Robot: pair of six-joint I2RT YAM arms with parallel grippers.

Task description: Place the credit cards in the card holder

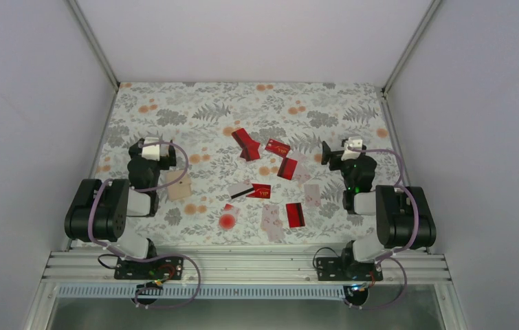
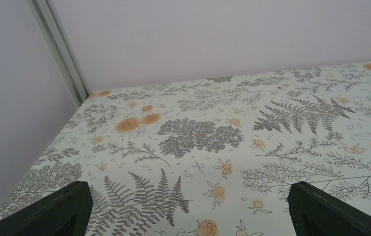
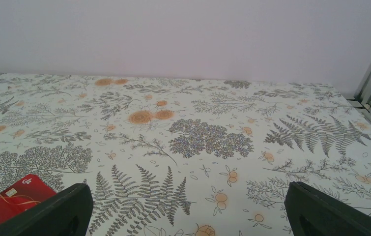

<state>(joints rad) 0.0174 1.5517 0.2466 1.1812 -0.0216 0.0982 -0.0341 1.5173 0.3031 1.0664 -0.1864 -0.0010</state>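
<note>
Fingers (image 2: 58,212) wide apart on left gripper (image 2: 187,212), likewise on right gripper (image 3: 188,212), nothing grasped by either. Credit cards (image 1: 259,191) scattered loose mid-table (image 1: 174,113) between both arms. Tan card holder (image 1: 179,186) flat just beside left arm, apart from cards.

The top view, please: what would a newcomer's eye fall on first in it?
The scatter of glossy red credit cards across the middle of the floral table stands out first, with a few pale ones mixed in. Next comes the tan card holder, lying apart from them beside the left arm. A round red blot sits near the front edge.
</note>
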